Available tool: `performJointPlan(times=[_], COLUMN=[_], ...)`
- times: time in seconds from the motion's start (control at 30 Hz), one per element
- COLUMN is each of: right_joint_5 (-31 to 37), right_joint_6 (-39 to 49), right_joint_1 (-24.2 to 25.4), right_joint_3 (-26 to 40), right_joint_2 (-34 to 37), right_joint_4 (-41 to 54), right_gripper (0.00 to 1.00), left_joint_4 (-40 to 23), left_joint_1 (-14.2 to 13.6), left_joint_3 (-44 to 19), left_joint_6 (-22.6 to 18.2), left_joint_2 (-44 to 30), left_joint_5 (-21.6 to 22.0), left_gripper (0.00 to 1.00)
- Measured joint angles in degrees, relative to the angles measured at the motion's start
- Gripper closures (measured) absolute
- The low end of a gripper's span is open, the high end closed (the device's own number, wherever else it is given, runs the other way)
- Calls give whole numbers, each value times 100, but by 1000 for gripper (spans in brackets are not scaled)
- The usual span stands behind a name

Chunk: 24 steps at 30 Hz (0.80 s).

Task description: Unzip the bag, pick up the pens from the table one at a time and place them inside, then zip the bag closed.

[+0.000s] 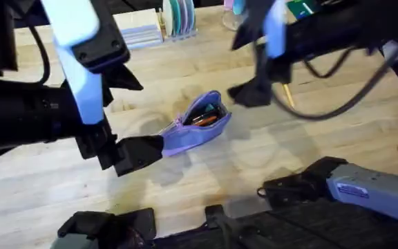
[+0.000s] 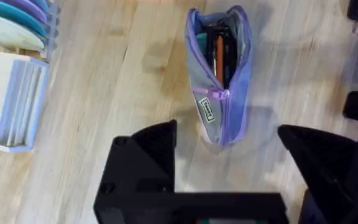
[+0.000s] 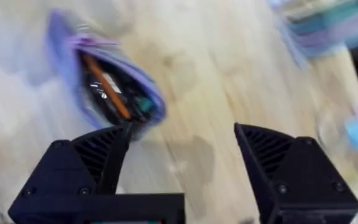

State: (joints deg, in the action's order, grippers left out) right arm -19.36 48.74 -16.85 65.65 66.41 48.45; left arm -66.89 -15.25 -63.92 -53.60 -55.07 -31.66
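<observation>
Inside the open bag (image 1: pixel 197 122) the pens (image 2: pixel 218 55) are half hidden. Both grippers, left (image 2: pixel 229 155) and right (image 3: pixel 179 155), hang near the bag, fingers spread wide, holding nothing.

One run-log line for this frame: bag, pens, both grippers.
lavender fabric pencil pouch: unzipped, on wooden table | orange pen: inside | left gripper: open, at pouch end | right gripper: open, empty

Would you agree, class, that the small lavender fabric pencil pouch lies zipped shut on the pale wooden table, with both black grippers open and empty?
No. The lavender fabric pencil pouch is unzipped, not shut: the left wrist view shows its mouth gaping with an orange pen inside. It does lie on the pale wooden table, and the left gripper and right gripper are open and empty.
</observation>
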Motion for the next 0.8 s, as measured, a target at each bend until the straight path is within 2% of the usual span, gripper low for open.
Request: performJointPlan(times=[0.2,0.37,0.5,0.67,0.8], right_joint_5=[1,29,553,1334,1364], right_joint_6=[-763,-1312,-1957,-2607,-2821], right_joint_1=[1366,2434,3148,3764,3926], right_joint_3=[0,0,0,0,0], right_joint_2=[-474,-538,-529,-407,-207], right_joint_4=[10,90,240,535,672], right_gripper=[3,3,3,5,4], left_joint_4=[0,0,0,0,0], left_joint_1=[0,0,0,0,0], left_joint_3=[0,0,0,0,0], left_joint_6=[0,0,0,0,0], left_joint_2=[0,0,0,0,0], left_joint_5=[-2,-2,-2,-2,-2], left_gripper=[8,8,7,7,8])
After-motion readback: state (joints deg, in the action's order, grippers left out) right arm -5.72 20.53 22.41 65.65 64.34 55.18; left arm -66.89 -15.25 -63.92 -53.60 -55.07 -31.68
